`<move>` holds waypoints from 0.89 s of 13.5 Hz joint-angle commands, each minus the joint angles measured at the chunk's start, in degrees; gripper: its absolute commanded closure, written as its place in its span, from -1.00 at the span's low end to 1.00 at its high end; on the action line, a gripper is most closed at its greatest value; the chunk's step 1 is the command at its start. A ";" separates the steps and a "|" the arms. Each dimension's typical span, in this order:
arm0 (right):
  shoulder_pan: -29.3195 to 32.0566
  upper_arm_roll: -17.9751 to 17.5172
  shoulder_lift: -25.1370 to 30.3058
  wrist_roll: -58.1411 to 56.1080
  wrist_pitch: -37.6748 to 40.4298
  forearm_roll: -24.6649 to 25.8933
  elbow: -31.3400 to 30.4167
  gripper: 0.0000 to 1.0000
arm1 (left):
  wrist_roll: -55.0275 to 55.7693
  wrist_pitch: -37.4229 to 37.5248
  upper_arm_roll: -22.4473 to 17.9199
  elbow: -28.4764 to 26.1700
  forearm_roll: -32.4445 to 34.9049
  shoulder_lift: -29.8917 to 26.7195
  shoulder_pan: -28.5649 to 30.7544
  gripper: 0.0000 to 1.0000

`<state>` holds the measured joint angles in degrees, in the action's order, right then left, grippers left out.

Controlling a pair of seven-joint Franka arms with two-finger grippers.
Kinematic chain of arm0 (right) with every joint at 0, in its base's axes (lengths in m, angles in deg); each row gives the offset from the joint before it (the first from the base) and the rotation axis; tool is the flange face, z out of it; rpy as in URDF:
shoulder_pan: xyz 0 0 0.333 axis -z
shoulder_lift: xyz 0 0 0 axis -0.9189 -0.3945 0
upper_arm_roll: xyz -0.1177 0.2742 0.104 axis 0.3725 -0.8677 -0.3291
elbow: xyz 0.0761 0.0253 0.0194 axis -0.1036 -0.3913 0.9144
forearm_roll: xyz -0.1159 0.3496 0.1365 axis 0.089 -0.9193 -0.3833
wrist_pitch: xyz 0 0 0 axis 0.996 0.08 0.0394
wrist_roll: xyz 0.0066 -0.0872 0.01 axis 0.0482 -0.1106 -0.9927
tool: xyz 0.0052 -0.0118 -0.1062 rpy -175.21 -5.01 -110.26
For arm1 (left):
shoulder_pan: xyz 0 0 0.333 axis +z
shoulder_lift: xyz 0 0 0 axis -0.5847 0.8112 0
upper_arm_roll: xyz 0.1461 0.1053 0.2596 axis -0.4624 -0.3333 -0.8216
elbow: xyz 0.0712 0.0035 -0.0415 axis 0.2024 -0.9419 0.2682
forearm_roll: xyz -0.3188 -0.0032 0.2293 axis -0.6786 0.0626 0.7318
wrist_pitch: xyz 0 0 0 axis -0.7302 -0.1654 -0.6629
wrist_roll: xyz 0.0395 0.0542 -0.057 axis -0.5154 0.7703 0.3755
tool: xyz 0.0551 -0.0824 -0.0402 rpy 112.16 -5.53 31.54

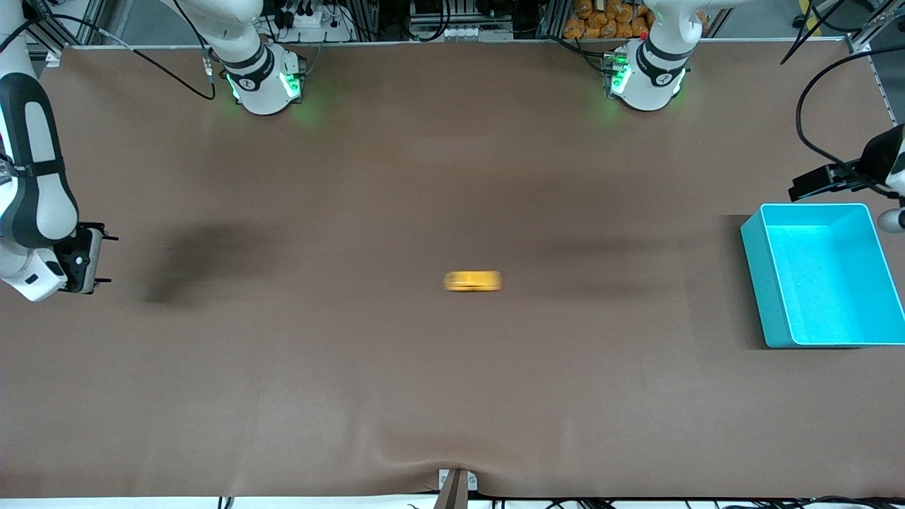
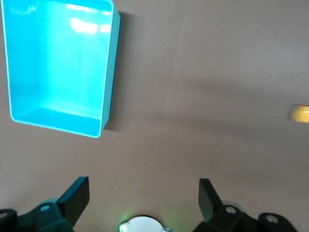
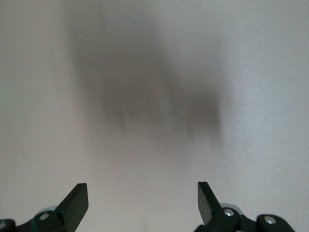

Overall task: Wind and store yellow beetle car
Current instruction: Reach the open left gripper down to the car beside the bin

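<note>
The yellow beetle car (image 1: 472, 281) is on the brown table near its middle, on its own, and shows as a short yellow streak. It also shows at the edge of the left wrist view (image 2: 299, 113). My left gripper (image 1: 813, 185) is open and empty, up over the table beside the turquoise bin (image 1: 760, 283) at the left arm's end; its fingers (image 2: 77, 195) stand wide apart over bare table. My right gripper (image 1: 104, 259) is open and empty over the right arm's end of the table, well away from the car, with only bare table between its fingers (image 3: 78, 199).
The turquoise bin (image 2: 110, 72) is empty. The brown mat (image 1: 452, 396) covers the whole table and has a slight ridge at its edge nearest the front camera. Both arm bases stand along the table edge farthest from the front camera.
</note>
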<state>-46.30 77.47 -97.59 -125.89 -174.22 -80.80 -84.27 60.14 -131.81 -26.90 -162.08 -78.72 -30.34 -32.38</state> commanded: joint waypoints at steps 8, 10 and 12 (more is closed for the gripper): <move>-3.85 -1.13 2.28 12.32 16.29 -0.12 18.42 -1.00 | 18.34 -8.36 1.46 -14.28 0.07 -1.87 -0.14 -1.00; -4.90 -1.22 2.45 14.79 17.27 -0.21 20.53 -1.00 | 23.80 -11.60 2.43 -17.17 0.07 -1.60 -0.14 -1.00; -5.78 -1.22 2.89 16.89 17.97 -2.65 22.46 -1.00 | 28.54 -14.77 4.27 -20.69 -0.01 -1.87 0.03 -1.00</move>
<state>-51.51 76.28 -95.00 -111.47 -158.00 -81.42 -64.02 84.56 -143.23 -24.07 -178.37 -78.72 -30.26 -32.62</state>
